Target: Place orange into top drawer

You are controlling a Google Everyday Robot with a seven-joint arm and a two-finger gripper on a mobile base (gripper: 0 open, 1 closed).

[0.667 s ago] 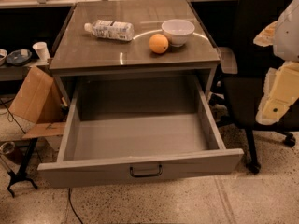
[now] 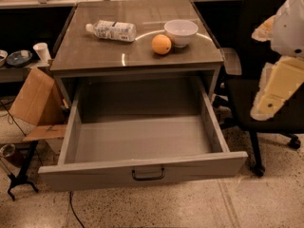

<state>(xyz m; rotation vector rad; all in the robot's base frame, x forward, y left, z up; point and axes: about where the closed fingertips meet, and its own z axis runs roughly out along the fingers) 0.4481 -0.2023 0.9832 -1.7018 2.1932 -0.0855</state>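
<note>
The orange (image 2: 161, 44) sits on the cabinet's top (image 2: 95, 51), right of centre, just left of and touching or nearly touching the white bowl (image 2: 181, 32). The top drawer (image 2: 142, 148) below is pulled wide open and holds nothing; its dark handle (image 2: 148, 175) is at the middle of the front panel. My gripper (image 2: 278, 87) and arm, white and pale yellow, hang at the right edge of the view, above and to the right of the drawer, well apart from the orange. It holds nothing that I can see.
A plastic bottle (image 2: 111, 30) lies on its side at the back left of the top. A black office chair (image 2: 266, 103) stands right of the cabinet. A cardboard piece (image 2: 31, 99), a paper cup (image 2: 42, 51) and a stand's legs (image 2: 19, 179) are at the left.
</note>
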